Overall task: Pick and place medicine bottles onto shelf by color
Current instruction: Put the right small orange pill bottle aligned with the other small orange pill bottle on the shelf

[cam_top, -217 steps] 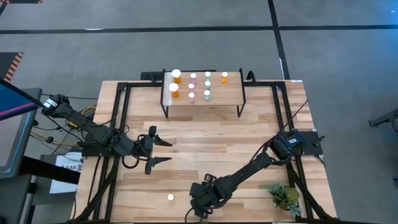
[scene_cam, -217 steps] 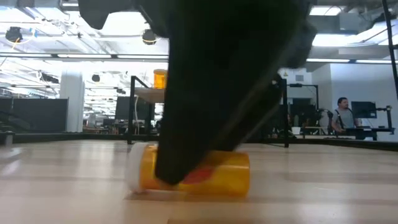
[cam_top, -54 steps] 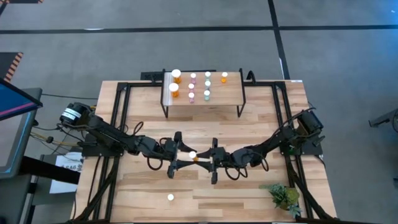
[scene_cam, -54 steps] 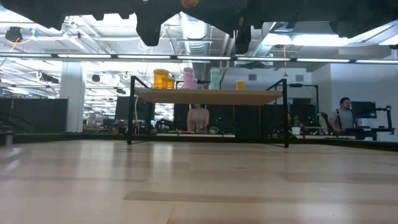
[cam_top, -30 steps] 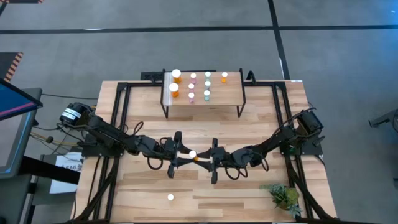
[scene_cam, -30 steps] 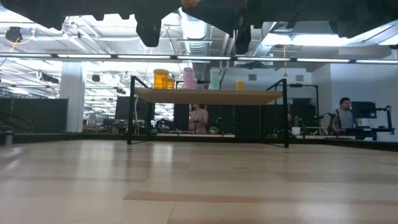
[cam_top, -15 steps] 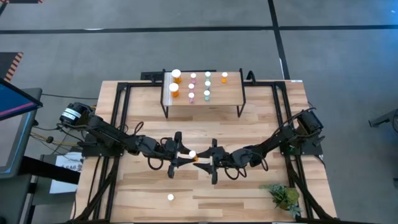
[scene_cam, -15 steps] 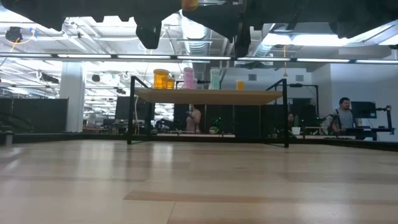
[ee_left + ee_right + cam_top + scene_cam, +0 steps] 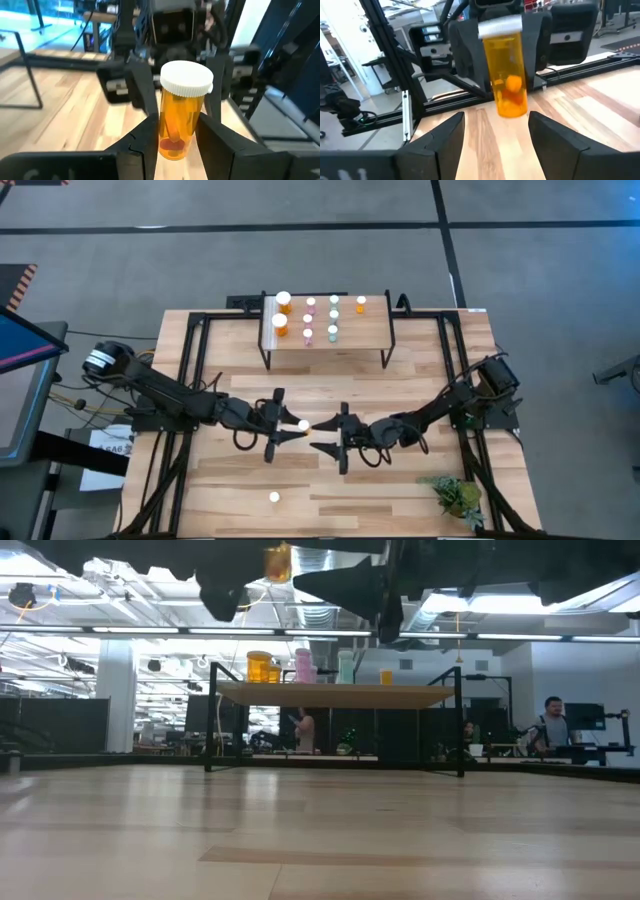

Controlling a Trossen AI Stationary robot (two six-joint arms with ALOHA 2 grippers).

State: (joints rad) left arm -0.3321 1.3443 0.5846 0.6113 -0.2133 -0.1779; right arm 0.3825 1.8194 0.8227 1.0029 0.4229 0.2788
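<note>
A small orange bottle [image 9: 176, 125] with a white cap [image 9: 303, 424] stands upright in my left gripper [image 9: 293, 426], above the middle of the table. It also shows at the top of the low view [image 9: 277, 562]. My right gripper [image 9: 316, 436] faces it from the right, open, with its fingers [image 9: 437, 137] short of the bottle [image 9: 506, 75]. The shelf [image 9: 370, 330] stands at the far edge. On it stand two wide orange bottles [image 9: 281, 312], several pink [image 9: 309, 319] and teal [image 9: 334, 316] ones and one small orange one [image 9: 361, 303]. My left gripper pinches the lower half of the bottle's orange body [image 9: 170, 142] between its two fingers [image 9: 142, 142]. The fingers come in level from the table's left. The bottle stands upright, cap up, lifted clear of the table.
A small green plant [image 9: 458, 495] stands at the near right corner. A small white round thing [image 9: 274, 497] lies near the front edge. Black frame rails [image 9: 190, 380] run along both sides of the table. Beyond the table, people [image 9: 552, 720] stand in the room.
My left gripper has drawn back toward the table's left edge with the orange bottle, which stays upright and lifted. The bottle has come away from my right gripper, whose fingers now stand apart and clear of it.
</note>
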